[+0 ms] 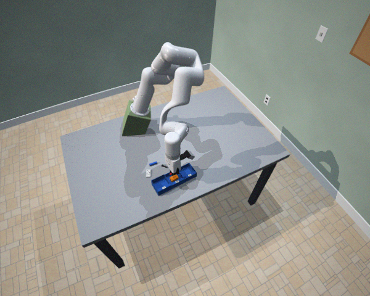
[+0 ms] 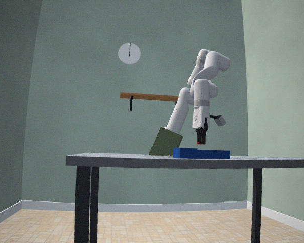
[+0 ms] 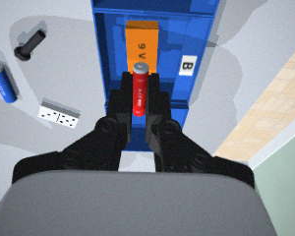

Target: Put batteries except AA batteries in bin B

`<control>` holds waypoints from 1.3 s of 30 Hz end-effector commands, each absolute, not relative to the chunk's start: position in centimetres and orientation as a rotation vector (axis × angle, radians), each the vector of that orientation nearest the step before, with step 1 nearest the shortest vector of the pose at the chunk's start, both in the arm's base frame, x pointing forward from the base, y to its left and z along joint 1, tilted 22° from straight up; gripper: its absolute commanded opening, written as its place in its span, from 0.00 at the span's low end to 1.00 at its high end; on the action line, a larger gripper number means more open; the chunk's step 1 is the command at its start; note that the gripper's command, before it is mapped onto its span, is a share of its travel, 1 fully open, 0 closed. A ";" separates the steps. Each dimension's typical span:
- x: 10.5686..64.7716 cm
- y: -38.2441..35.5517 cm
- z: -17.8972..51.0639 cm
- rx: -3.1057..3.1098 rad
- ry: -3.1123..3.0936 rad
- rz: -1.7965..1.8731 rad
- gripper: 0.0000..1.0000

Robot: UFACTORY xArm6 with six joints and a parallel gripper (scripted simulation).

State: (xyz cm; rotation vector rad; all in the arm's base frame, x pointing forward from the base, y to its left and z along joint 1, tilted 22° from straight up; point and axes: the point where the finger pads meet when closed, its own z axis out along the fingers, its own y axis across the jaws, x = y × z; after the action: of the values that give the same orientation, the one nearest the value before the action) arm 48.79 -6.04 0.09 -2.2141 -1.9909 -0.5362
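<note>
While the black two-finger gripper [image 3: 140, 95] pinches a small red cylindrical battery [image 3: 140, 90], the blue plastic bin marked B [image 3: 199, 34] lies directly beneath. Battery's long axis runs along the bin, pointing at an orange 9V block [image 3: 143, 44] inside.

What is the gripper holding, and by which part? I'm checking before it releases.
The gripper holds a red battery, fingers clamped on its long sides, one end protruding.

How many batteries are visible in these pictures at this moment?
3. A red cylindrical battery is clamped in the black pincer above bin B. An orange rectangular 9V battery lies inside that blue bin. A blue cylindrical battery lies on the table. Others may be hidden.
</note>
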 end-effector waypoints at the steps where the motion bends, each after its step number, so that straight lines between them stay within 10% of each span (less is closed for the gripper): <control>1: 48.9 -6.1 0.2 -2.208 -2.000 -0.551 0.00; 39: 49.5 -5.0 -2.9 -2.208 -2.000 -0.551 0.00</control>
State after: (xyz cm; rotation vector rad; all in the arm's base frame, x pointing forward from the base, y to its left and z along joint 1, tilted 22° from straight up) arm 49.42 -4.97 -3.04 -2.2065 -1.9983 -0.5476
